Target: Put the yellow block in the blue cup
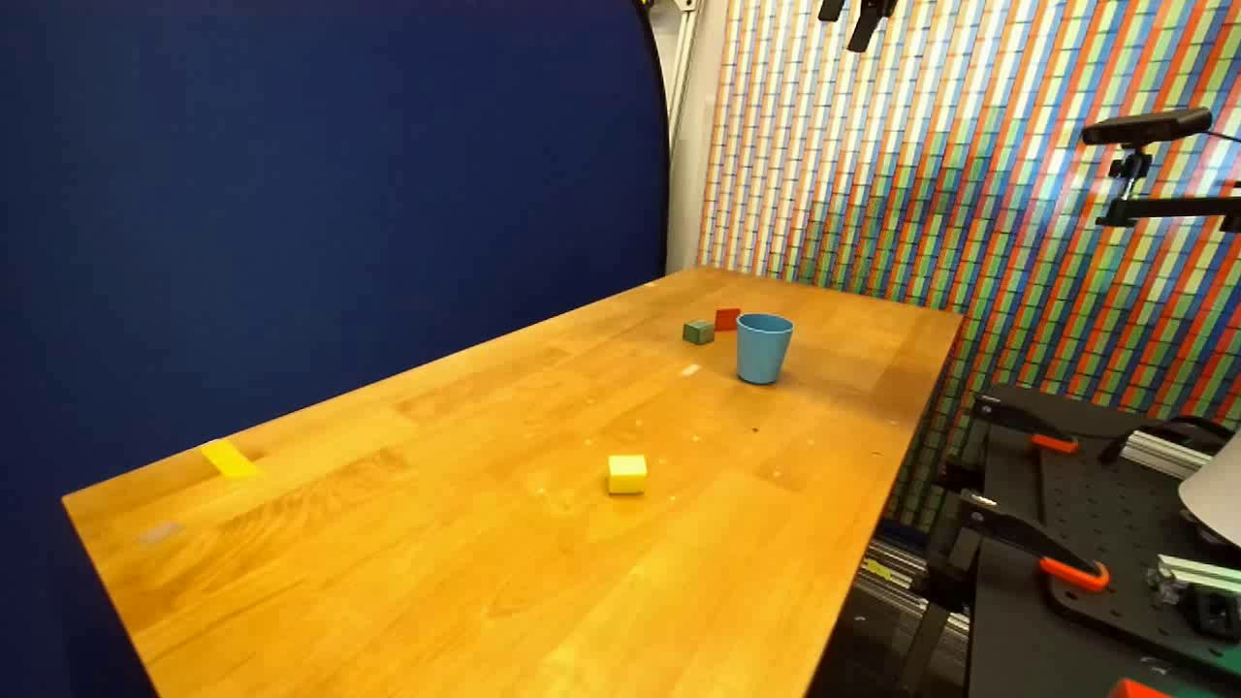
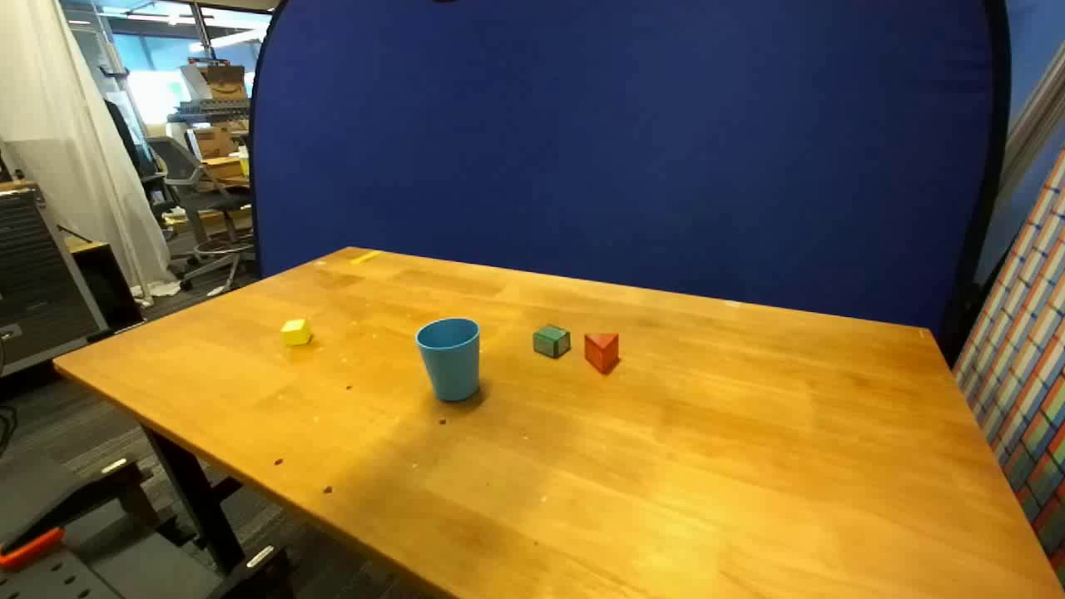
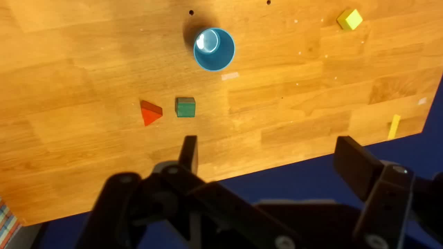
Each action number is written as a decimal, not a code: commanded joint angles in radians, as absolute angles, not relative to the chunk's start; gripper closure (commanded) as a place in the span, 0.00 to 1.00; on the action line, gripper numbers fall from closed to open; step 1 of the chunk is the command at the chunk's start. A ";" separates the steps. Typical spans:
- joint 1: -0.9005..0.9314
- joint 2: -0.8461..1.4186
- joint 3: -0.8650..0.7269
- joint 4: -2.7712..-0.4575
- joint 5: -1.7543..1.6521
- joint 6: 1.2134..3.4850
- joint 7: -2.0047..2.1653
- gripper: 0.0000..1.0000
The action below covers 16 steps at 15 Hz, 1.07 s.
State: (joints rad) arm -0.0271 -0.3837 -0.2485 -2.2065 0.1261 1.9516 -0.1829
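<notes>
Hovering end effector [image 3: 266,148]: from where I am standing, it is hanging well above the tabletop [image 1: 436,582], released, and its two fingers [image 3: 188,152] are standing wide apart in the wrist view.
Blue cup [image 2: 453,374]: it is standing upright between the two long edges, mouth upward, and its round inner floor is catching light in the wrist view.
Yellow block [image 1: 627,474]: it is resting outside the blue cup, well apart from it, between the long edges; it is lying nearer the short edge at the end with the yellow strip [image 1: 230,459] than the opposite short edge, by the patterned wall [image 1: 921,145].
Green block [image 3: 186,109]: it is sitting near the blue cup, on the side toward the long edge by the blue backdrop [image 2: 624,166].
Red block [image 2: 601,353]: it is lying near the green block, closer to the patterned wall's short edge; a stretch of wood is separating the two, and a triangular face is showing in the wrist view.
Yellow strip: it is lying flat, reaching the backdrop's long edge close to a corner.
Camera [image 1: 1149,126]: it is sitting on a bracket arm [image 1: 1183,206], out past the long edge facing away from the blue backdrop.
White curtain [image 2: 83,141]: it is hanging beyond the short edge at the strip's end.
</notes>
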 commanded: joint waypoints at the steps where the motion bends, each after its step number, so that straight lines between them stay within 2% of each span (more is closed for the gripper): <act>1: -0.055 -0.380 -0.225 -2.200 0.137 1.949 -0.192 0.00; 7: -0.007 -0.214 -0.154 -2.248 0.137 2.058 -0.189 0.00; 16: 0.139 0.207 0.112 -2.251 0.309 2.329 -0.264 0.00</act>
